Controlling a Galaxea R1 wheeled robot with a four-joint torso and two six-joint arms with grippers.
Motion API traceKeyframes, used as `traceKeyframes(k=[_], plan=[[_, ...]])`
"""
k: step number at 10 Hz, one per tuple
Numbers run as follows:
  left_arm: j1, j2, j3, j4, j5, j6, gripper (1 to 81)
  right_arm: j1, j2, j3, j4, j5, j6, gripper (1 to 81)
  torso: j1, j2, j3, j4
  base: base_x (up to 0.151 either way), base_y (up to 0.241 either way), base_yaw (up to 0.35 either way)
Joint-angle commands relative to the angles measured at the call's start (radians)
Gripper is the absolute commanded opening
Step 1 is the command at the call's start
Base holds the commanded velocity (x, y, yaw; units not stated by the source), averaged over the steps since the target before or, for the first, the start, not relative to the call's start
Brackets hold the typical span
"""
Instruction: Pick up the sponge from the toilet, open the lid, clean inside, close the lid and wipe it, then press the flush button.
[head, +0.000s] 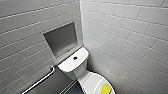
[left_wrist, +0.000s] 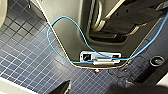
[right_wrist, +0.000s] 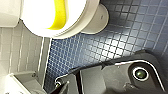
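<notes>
The white toilet (head: 82, 75) stands in the tiled corner, its lid (head: 93, 83) down. The yellow sponge (head: 106, 88) lies on the lid near its front edge. On the cistern top sits the small dark flush button (head: 75, 58). In the right wrist view the sponge (right_wrist: 59, 15) shows on the lid (right_wrist: 37, 17), some way off from the arm and above the blue floor. My left gripper (left_wrist: 95, 90) hangs open over the blue tiled floor beside the robot's base, holding nothing. The right gripper is open too, with nothing in it.
A grey panel is on the wall above the cistern. A metal grab bar (head: 41, 80) runs along the left wall. A blue cable (left_wrist: 65, 37) loops over the robot's base (left_wrist: 75, 25). White tiled walls close in on both sides.
</notes>
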Motion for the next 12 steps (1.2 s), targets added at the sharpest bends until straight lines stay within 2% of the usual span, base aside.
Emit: traceKeyframes(k=[1,2,4,5,6,8,11,12], plan=[[0.018,0.001,0.001,-0.003,0.079,0.004,81.1,0.152,0.041,-0.053,-0.007,-0.161,0.011,81.1,0.062,-0.096,0.000,0.000,0.000,0.000,0.000],[0.018,0.002,0.001,-0.005,0.079,0.003,81.1,0.190,0.068,-0.082,-0.005,-0.197,0.011,81.1,0.085,-0.132,0.000,0.000,0.000,0.000,0.000],[0.025,0.005,0.001,-0.005,0.081,0.003,81.1,0.241,0.094,-0.105,-0.004,-0.218,0.011,81.1,0.135,-0.212,-0.001,0.000,0.000,0.000,0.000],[0.032,0.005,0.001,-0.005,0.081,0.003,81.1,0.254,0.099,-0.101,-0.002,-0.217,0.011,81.1,0.158,-0.248,-0.058,0.000,0.000,0.000,0.000],[0.034,0.005,0.001,-0.005,0.081,0.003,81.1,0.273,0.099,-0.097,0.001,-0.218,0.011,81.1,0.179,-0.283,-0.093,0.000,0.000,0.000,0.000],[0.035,0.010,0.001,-0.005,0.081,0.003,81.1,0.307,0.085,-0.085,0.006,-0.232,0.013,81.1,0.217,-0.343,-0.136,0.000,0.000,0.000,0.000],[0.034,0.010,0.001,-0.005,0.081,0.003,81.1,0.359,0.082,-0.078,0.016,-0.240,0.014,81.1,0.288,-0.456,-0.232,0.000,0.000,0.000,0.000],[0.034,0.009,0.001,-0.005,0.081,0.003,81.1,0.379,0.078,-0.071,0.031,-0.241,0.029,81.1,0.246,-0.391,-0.174,0.000,0.000,0.000,0.000]])
